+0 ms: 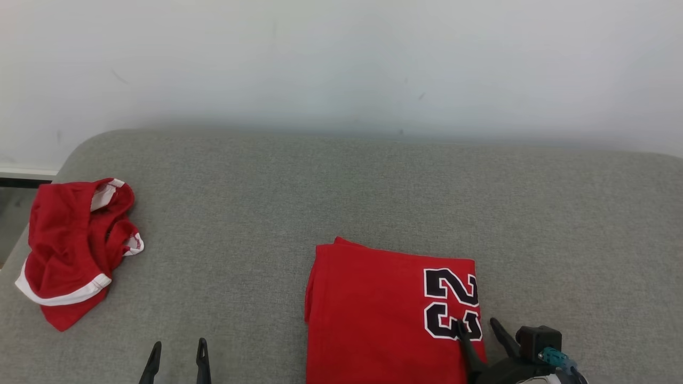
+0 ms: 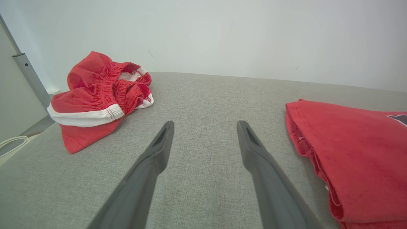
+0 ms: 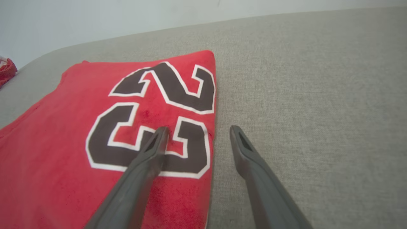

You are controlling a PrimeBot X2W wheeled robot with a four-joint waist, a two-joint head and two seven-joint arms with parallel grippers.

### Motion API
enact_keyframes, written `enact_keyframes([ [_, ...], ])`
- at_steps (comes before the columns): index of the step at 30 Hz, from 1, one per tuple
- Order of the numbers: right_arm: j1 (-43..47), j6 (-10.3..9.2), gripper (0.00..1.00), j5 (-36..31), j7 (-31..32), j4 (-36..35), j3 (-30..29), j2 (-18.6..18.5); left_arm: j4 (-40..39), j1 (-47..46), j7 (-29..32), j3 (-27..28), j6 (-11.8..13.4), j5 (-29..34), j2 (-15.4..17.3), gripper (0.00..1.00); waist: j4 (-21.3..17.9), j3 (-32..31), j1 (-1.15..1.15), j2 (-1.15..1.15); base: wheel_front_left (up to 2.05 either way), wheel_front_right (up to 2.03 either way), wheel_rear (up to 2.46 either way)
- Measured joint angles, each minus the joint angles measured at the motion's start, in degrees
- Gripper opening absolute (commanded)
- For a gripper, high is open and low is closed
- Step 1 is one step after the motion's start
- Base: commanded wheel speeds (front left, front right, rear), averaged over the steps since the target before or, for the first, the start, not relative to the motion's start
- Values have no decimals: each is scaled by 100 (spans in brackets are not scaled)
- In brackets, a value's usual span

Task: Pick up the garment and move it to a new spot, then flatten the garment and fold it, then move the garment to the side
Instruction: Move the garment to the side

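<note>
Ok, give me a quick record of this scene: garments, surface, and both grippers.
surface: grey fabric cushion
jersey: red, black number, folded flat, centre-right
shorts: red, white trim, crumpled, left
left gripper: open, above bare cushion
right gripper: open, straddling jersey's right edge

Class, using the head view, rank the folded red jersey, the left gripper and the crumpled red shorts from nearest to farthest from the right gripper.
1. Folded red jersey: one finger of the right gripper is over its numbered edge.
2. Left gripper: beyond the jersey, at the lower left.
3. Crumpled red shorts: far left of the grey cushion.
</note>
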Motion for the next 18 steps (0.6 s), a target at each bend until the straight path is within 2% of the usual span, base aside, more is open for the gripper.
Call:
enact_keyframes([
  [6,-207,0,100,482,-5,771,257,2,4,8,0,5,3,-8,0,100,118,-10,0,0,0,0,0],
  [14,-478,0,100,1214,-36,1265,771,-18,7,11,0,0,-2,-8,0,100,133,-3,0,0,0,0,0],
  [15,-515,0,86,1370,-41,1307,835,-21,11,9,0,-11,-20,-8,0,100,141,0,0,0,0,0,0],
  [16,-552,0,25,1571,-47,1349,915,-20,13,6,0,-19,-24,-8,-1,100,150,2,0,0,0,0,0],
  [17,-586,-1,0,1738,-44,1419,1027,-26,16,3,0,-27,-24,-9,0,100,159,4,0,-1,0,0,0],
  [18,-634,-12,0,1816,-45,1493,1138,-35,20,2,0,-29,-23,-16,0,100,164,7,0,0,0,0,0],
])
